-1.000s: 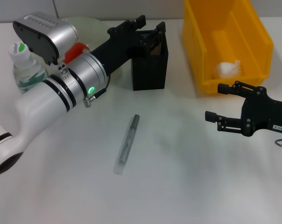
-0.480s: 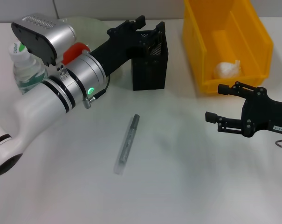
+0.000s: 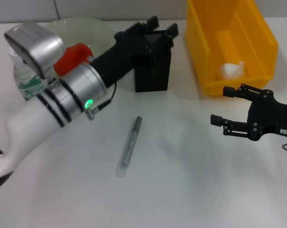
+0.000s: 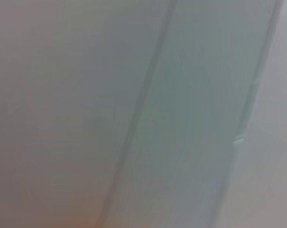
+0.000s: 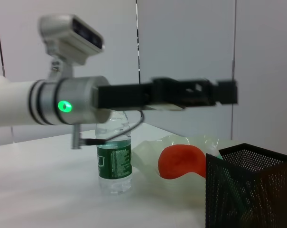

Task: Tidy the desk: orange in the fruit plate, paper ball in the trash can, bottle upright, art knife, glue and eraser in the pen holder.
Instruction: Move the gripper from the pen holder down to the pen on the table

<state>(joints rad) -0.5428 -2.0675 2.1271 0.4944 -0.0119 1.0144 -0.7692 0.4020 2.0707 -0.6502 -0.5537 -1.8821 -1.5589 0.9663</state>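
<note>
Left gripper [image 3: 163,28] is above the black mesh pen holder [image 3: 152,61], at its top rim; arm reaches in from the near left. Fingers spread apart with nothing visible between them; the side view from the right wrist shows the same gripper [image 5: 219,92] level, a bit above the holder [image 5: 247,190].

Right gripper [image 3: 228,107] hangs over the table [image 3: 190,190] just in front of the yellow bin [image 3: 233,42], jaws wide and empty.

Task items relative to the left gripper:
- Art knife [image 3: 129,146] lies flat on the table well in front of it, closer to the robot than the holder, apart from both grippers.
- Orange [image 3: 69,57] sits in the pale green plate [image 3: 81,28] off to its left, partly behind the arm.
- Bottle [image 5: 114,161] stands upright left of the plate, mostly hidden by the arm in the head view.
- Paper ball [image 3: 232,70] is inside the bin, to its right.

Glue and eraser: can't tell where they are. Left wrist view shows only a blank grey surface.
</note>
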